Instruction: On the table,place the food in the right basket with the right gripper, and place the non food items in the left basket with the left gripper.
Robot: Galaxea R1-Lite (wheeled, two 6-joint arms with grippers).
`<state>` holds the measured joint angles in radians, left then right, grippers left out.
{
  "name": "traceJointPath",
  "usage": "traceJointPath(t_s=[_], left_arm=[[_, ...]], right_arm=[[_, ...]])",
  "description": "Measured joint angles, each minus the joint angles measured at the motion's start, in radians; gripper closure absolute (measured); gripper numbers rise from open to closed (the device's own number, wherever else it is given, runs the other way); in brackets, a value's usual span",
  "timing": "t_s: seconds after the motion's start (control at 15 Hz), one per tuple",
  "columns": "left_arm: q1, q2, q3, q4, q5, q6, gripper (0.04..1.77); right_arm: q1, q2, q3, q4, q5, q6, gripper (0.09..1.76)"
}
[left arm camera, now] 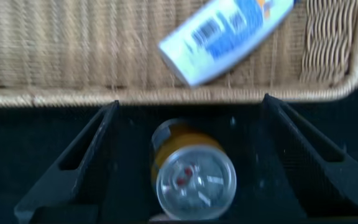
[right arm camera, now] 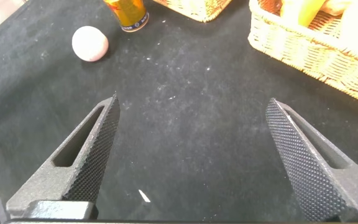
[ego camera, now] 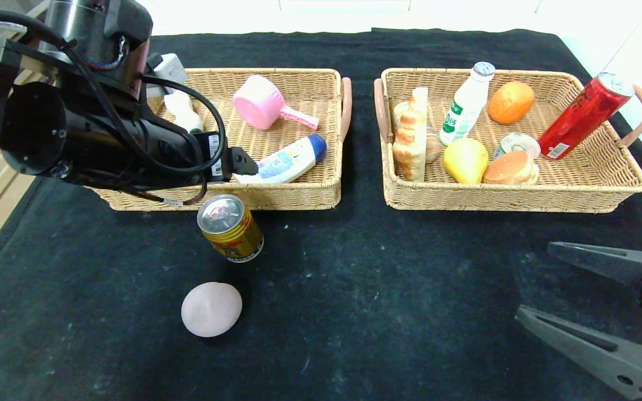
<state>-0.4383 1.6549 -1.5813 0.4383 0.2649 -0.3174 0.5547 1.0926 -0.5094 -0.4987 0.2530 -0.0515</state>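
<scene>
Surface (ego camera: pixel 354 289): black cloth, filling most of the frame.
Left basket (ego camera: pixel 298 197): wicker, upper left; holds a pink scoop (ego camera: pixel 262 108) and a white-and-blue bottle (ego camera: pixel 290 160) lying with its blue cap toward upper right.
Right basket (ego camera: pixel 521 200): wicker, upper right; holds a red can (ego camera: pixel 580 117) leaning on the rim and a white bottle (ego camera: pixel 466 106) with green lettering, unreadable.
Left gripper (left arm camera: pixel 191 162): jaws spread wide over the left basket's front rim, holding nothing.
Right gripper (ego camera: pixel 572 301): lower right, jaws wide apart, empty.
Gold can (ego camera: pixel 230 228): upright, centre left, silver top up; label unreadable.
Pink egg (ego camera: pixel 211 309): lower left, below the gold can.

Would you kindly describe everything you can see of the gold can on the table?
The gold can is a small metal drink can with a silver pull-tab lid and a yellow-gold label with red print. It stands upright on the black cloth, just in front of the left basket, apparently apart from it. The pink egg lies nearer the robot. Nothing grips the can; the left pincer is above it, open.
</scene>
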Motion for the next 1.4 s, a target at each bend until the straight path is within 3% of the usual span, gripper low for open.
traceJointPath(t_s=[0.2,0.47,1.4], left_arm=[[-0.024,-0.008,0.003,0.069,-0.042,0.011,0.15],[-0.037,-0.002,0.008,0.156,-0.044,0.055,0.13],[-0.028,0.108,0.014,0.15,-0.035,0.045,0.1]], right_arm=[[0.0,-0.001,0.0,0.0,0.0,0.0,0.14],[0.0,-0.001,-0.001,-0.001,0.0,0.0,0.14],[-0.001,-0.001,-0.001,-0.001,0.0,0.0,0.14]])
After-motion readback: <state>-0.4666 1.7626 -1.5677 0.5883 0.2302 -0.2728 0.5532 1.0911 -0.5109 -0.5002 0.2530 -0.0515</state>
